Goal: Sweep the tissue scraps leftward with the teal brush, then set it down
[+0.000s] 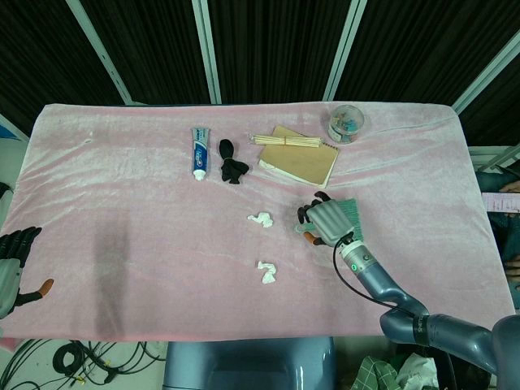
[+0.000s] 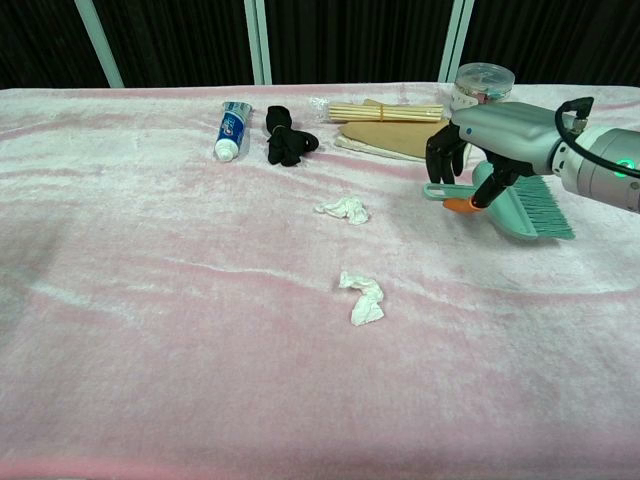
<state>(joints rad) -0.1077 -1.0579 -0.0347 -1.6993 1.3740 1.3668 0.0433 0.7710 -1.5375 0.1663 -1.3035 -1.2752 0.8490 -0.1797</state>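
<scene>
My right hand (image 1: 325, 220) (image 2: 476, 148) grips the handle of the teal brush (image 2: 522, 206), which lies low and nearly flat on the pink cloth with its bristles (image 1: 348, 211) pointing right. Two white tissue scraps lie to the left of the hand and apart from the brush: one (image 1: 260, 218) (image 2: 343, 208) farther back, the other (image 1: 266, 272) (image 2: 362, 298) nearer the front. At the left edge of the table my left hand (image 1: 14, 262) hangs with its fingers apart, holding nothing; only the head view shows it.
Along the back stand a toothpaste tube (image 1: 198, 151), a black crumpled item (image 1: 231, 162), a brown notebook (image 1: 302, 161) with wooden sticks (image 1: 286, 141) on it, and a clear jar (image 1: 346, 122). The notebook lies just behind the brush.
</scene>
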